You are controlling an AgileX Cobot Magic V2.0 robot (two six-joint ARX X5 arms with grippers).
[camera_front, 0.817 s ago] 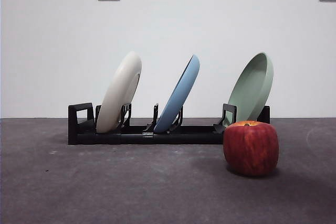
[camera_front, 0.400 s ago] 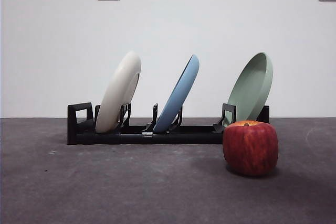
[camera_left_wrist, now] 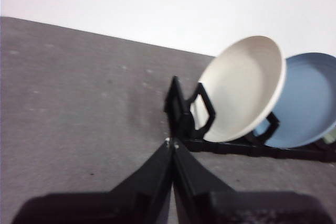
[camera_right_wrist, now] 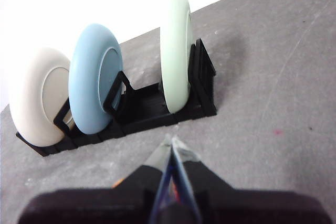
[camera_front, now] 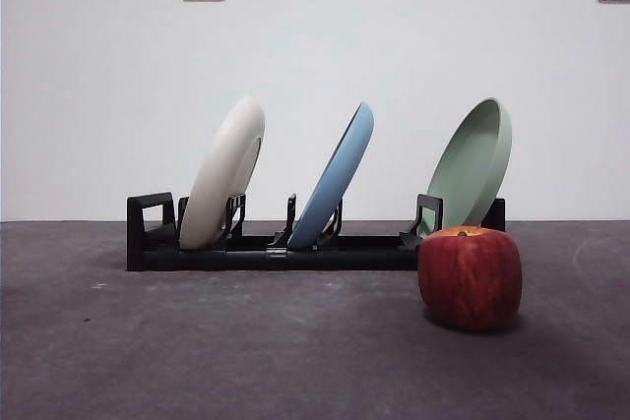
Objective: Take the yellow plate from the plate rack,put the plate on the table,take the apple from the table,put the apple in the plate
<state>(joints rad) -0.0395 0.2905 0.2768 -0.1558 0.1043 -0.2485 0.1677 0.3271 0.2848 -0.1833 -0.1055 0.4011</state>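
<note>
From the front I see the plate rack (camera_front: 276,248) standing on the counter (camera_front: 197,351) with three plates leaning in its slots: the yellow plate (camera_front: 224,172) — cream in tone — at the end with the squared loop, a blue plate (camera_front: 337,176) in the middle, and a pale green plate (camera_front: 474,162) at the far end. All three tilt the same way. The apple (camera_front: 470,276) sits on the counter in front of the rack's green-plate end, near it and closer to the camera, upright with its orange-yellow top showing. Neither arm appears in the front view. In my left wrist view the left claw (camera_left_wrist: 172,145) has its jaws pressed together to a point, holding nothing; it hovers over bare counter, aimed toward the looped end of the rack (camera_left_wrist: 184,116) where the yellow plate (camera_left_wrist: 242,87) stands. In my right wrist view the right claw (camera_right_wrist: 171,145) is likewise closed tight and empty — it hangs above the counter on the rack's other long side, the pale green plate (camera_right_wrist: 175,45) nearest it.
</note>
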